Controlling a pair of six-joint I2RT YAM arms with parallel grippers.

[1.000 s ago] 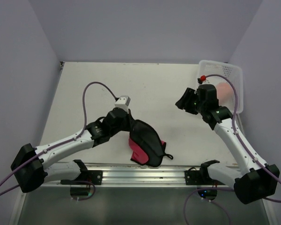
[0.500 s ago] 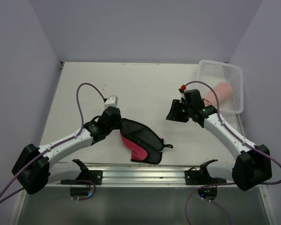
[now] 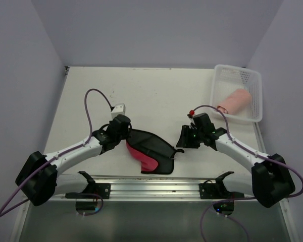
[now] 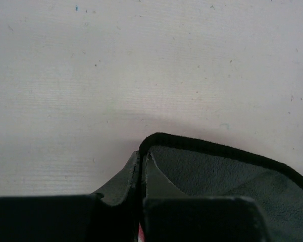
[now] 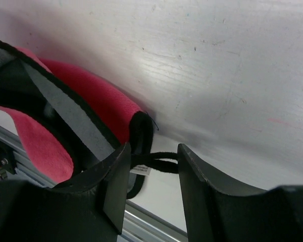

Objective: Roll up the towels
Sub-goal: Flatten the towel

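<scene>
The cloth (image 3: 154, 146) is charcoal grey on its back, red on its face, with black trim. The towel (image 3: 234, 101) is salmon pink. The basket (image 3: 245, 75) is white, dotted with holes. The tabletop (image 3: 156, 93) is off-white. The left claw (image 4: 141, 169) and right claw (image 5: 152, 174) are black.

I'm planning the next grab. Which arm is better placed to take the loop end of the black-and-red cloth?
Right. The right gripper is open, with the loop of the cloth showing between its fingers. The left gripper is shut on the cloth's opposite edge.
</scene>
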